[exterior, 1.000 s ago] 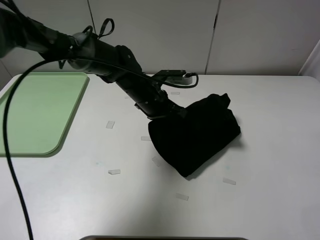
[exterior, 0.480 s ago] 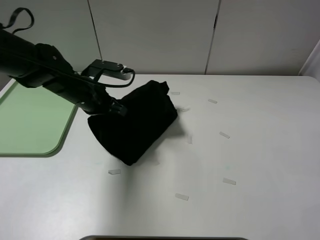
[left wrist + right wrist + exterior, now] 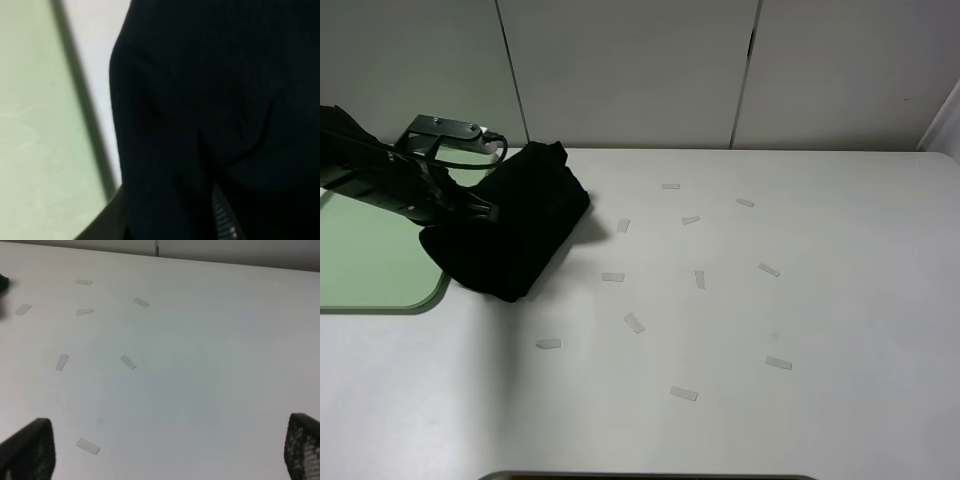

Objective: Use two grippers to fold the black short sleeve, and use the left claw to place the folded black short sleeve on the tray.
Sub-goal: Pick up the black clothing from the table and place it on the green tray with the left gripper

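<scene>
The black short sleeve (image 3: 515, 235) is a folded dark bundle at the left of the table, and its left part reaches over the right rim of the pale green tray (image 3: 370, 250). My left gripper (image 3: 480, 212) comes in low from the left and is shut on the bundle's near-left edge. In the left wrist view the black short sleeve (image 3: 215, 110) fills most of the picture, with the tray (image 3: 40, 125) beside it. My right gripper (image 3: 165, 447) shows only in its own wrist view, its fingers (image 3: 30, 450) spread wide and open over bare table.
Several small pale tape strips (image 3: 635, 322) lie scattered over the middle and right of the white table (image 3: 840, 300). A pale panelled wall (image 3: 640, 70) stands behind the table's far edge.
My left arm has carried the folded shirt from the middle of the table leftward to the tray's right rim. The tape strips it covered now show.
</scene>
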Controlling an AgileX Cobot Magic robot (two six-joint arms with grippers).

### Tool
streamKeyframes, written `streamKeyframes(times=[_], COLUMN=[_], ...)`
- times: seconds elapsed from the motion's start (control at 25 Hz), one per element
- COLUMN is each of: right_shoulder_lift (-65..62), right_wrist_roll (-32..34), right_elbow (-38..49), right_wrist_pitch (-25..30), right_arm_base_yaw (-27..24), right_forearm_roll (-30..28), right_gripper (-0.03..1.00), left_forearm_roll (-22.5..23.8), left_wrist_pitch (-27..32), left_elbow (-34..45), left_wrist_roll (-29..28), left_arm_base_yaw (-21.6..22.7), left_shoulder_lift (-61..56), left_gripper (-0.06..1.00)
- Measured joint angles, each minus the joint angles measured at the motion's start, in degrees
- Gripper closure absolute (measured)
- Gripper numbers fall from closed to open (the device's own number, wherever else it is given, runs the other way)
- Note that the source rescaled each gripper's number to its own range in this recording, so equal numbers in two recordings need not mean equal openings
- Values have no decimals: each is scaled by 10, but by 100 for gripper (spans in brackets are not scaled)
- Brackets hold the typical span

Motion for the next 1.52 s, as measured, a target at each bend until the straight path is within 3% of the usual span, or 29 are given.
streamKeyframes(times=[0.16,0.84,1.16,1.52], right_shoulder_lift=[0,0,0,0], right_wrist_roll=[0,0,0,0], right_elbow=[0,0,0,0], right_wrist_pitch=[0,0,0,0], right_arm_base_yaw=[0,0,0,0], right_forearm_roll=[0,0,0,0], right_gripper=[-3,-3,-3,-3], left_forearm_roll=[30,42,54,58], left_wrist_pitch=[-2,-28,-48,-52], left_elbow=[0,0,0,0], left_wrist_roll=[0,2,2,2], left_arm_base_yaw=[30,199,246,251], left_shoulder_lift=[0,0,0,0], left_gripper=[66,67,67,63])
